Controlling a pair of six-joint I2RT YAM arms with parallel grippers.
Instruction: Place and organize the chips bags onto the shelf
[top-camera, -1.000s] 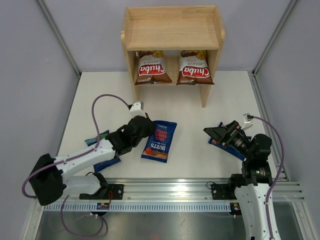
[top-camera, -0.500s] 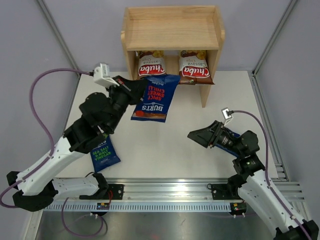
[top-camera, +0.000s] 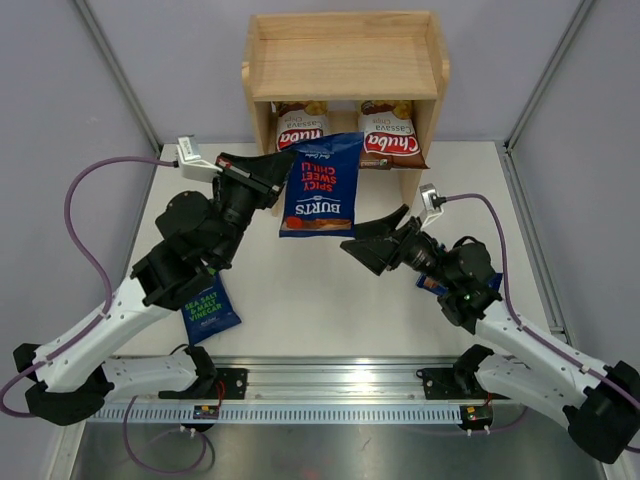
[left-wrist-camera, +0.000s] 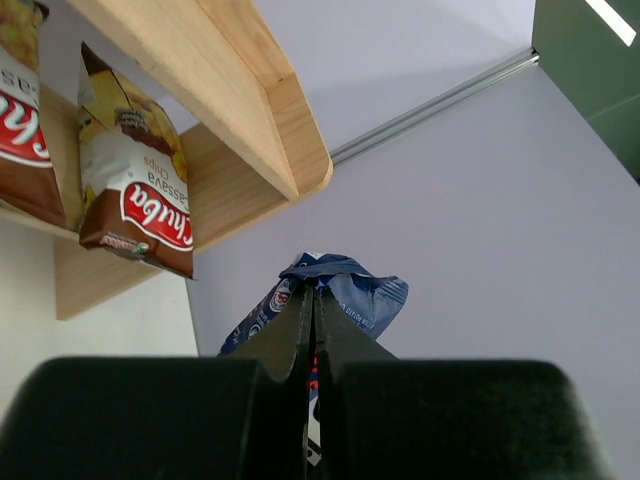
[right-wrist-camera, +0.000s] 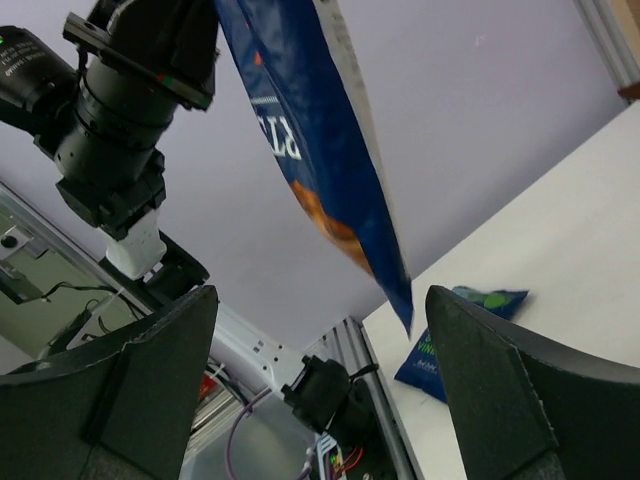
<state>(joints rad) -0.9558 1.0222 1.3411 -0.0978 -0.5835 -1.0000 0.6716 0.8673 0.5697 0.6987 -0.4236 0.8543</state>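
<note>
Farthest left, a blue Burts bag (top-camera: 205, 305) lies flat on the table (top-camera: 300, 300), beneath the left arm. The left gripper (top-camera: 278, 168) is clenched on a second Burts bag (top-camera: 322, 185), pinching its upper corner; the wrist view shows the fingers (left-wrist-camera: 285, 345) pressed together on the crumpled edge. This bag hangs at the gripper's 3 o'clock, in the air before the shelf (top-camera: 345, 55), its long axis running 12 to 6 with the printed name toward 6. Behind it, two Chuba bags (top-camera: 392, 140) stand on the lower tier. At the hanging bag's 5 o'clock, the right gripper (top-camera: 362, 243) gapes wide, holding nothing, apart from the bag.
</note>
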